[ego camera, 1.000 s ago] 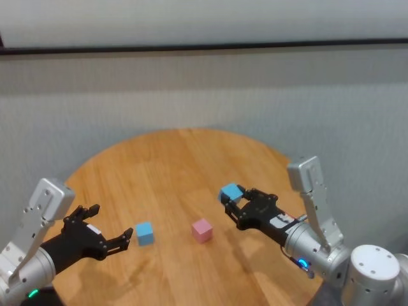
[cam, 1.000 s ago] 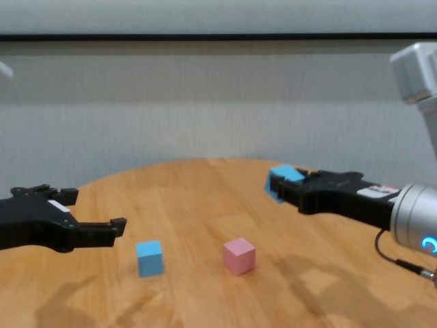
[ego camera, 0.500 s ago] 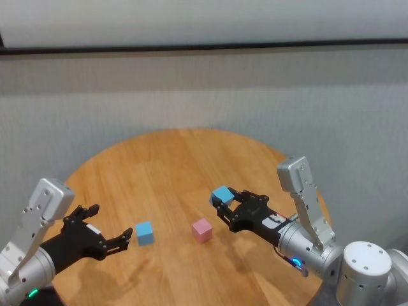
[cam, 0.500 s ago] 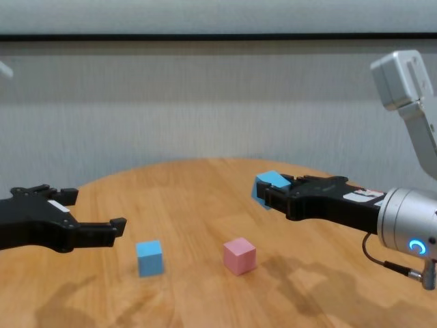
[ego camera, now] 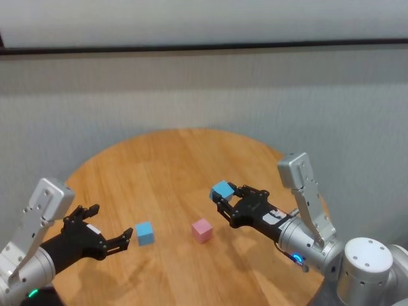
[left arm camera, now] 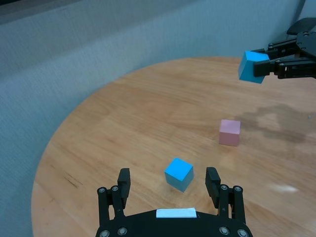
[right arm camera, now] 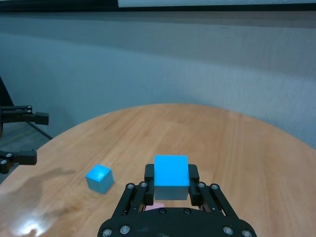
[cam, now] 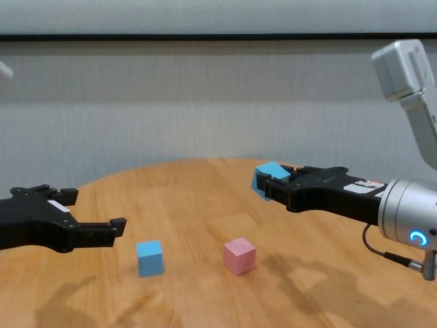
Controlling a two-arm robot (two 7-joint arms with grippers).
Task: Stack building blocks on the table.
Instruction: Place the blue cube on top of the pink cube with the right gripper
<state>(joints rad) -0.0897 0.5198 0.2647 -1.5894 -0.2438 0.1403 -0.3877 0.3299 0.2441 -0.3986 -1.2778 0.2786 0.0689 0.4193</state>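
Note:
A pale pink block (ego camera: 202, 230) and a light blue block (ego camera: 145, 233) sit apart on the round wooden table (ego camera: 159, 166). My right gripper (ego camera: 223, 199) is shut on the second light blue block (ego camera: 222, 190). It holds this block in the air, above and slightly behind and to the right of the pink block (cam: 240, 256). The right wrist view shows the held block (right arm camera: 171, 177) between the fingers. My left gripper (ego camera: 111, 223) is open and empty, hovering just left of the blue block on the table (left arm camera: 179, 174).
The table's curved edge (ego camera: 83, 166) runs behind and around the blocks. A grey wall (ego camera: 204, 89) stands beyond it. The two table blocks lie between the two grippers.
My right gripper has carried the blue block left, closer to the pink block. The left arm and both table blocks have not moved.

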